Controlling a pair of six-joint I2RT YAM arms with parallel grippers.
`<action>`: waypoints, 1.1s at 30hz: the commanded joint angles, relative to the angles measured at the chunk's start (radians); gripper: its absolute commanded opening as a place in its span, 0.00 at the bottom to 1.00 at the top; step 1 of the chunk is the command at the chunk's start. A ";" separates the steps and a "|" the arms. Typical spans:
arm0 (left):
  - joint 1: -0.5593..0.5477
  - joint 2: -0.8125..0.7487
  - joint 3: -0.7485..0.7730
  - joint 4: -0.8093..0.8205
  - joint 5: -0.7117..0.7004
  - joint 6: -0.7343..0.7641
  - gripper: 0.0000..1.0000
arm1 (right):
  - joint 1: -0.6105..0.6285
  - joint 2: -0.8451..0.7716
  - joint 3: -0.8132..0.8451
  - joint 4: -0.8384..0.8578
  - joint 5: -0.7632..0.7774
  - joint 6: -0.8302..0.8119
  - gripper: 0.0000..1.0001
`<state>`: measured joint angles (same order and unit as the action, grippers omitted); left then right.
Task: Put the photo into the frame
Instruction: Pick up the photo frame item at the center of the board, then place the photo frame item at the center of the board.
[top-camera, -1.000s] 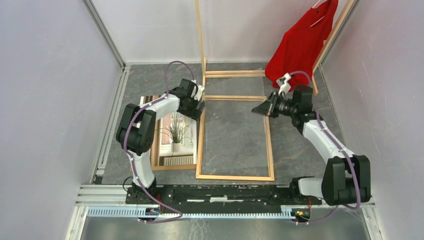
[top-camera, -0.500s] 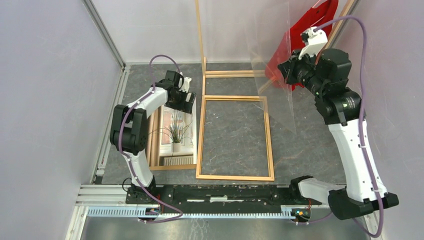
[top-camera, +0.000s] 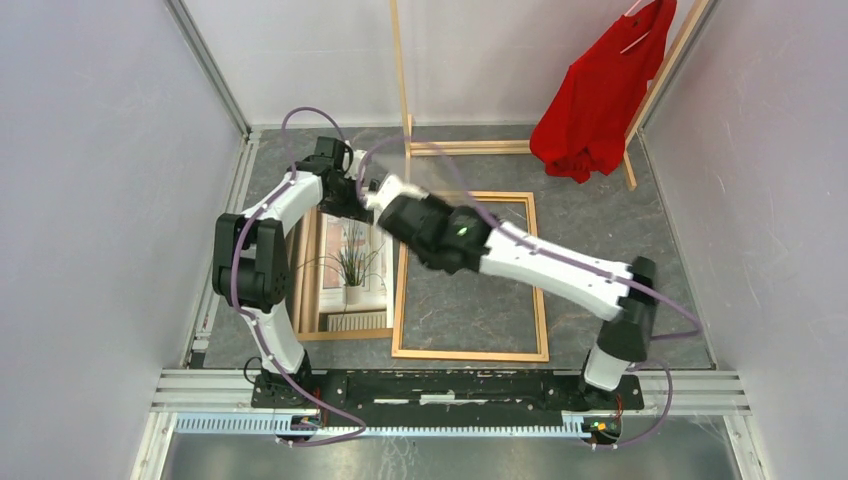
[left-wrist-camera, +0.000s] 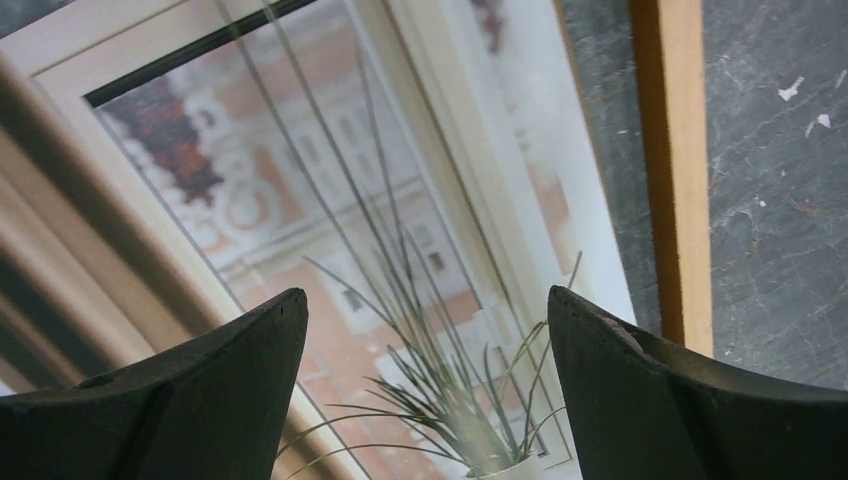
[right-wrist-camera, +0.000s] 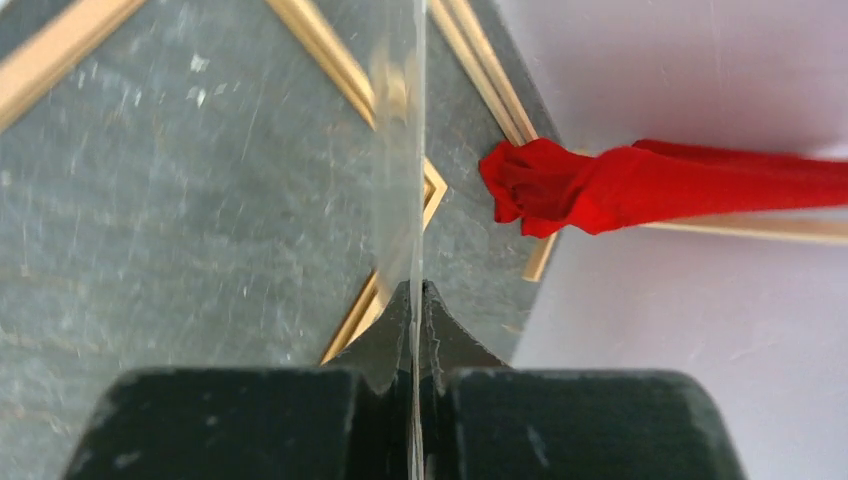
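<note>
Clear pane (right-wrist-camera: 402, 130), perhaps acrylic, in right jaws.

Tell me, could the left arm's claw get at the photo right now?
Probably yes. The left claw hangs open right above the photo, with nothing between them in its own camera. The right arm crosses close beside it, the right claw shut on a clear sheet, so room may be tight.

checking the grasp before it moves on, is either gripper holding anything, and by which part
The right gripper pinches a clear sheet by its edge. The left gripper is open above the photo, holding nothing.
</note>
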<state>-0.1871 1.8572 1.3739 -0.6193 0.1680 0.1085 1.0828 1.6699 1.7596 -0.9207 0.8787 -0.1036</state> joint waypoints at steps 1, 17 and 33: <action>0.053 -0.049 0.038 -0.015 0.015 -0.003 0.95 | 0.126 0.049 -0.015 -0.045 0.182 -0.057 0.00; 0.094 -0.034 0.029 -0.004 -0.044 0.026 0.95 | 0.203 0.379 0.100 -0.009 -0.456 0.302 0.98; 0.113 -0.091 0.027 -0.096 0.021 0.201 0.96 | -0.409 0.093 -0.290 0.351 -1.180 0.176 0.98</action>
<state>-0.0795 1.8496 1.3922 -0.6476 0.1162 0.1520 0.8497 1.7538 1.4979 -0.6502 -0.1272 0.1532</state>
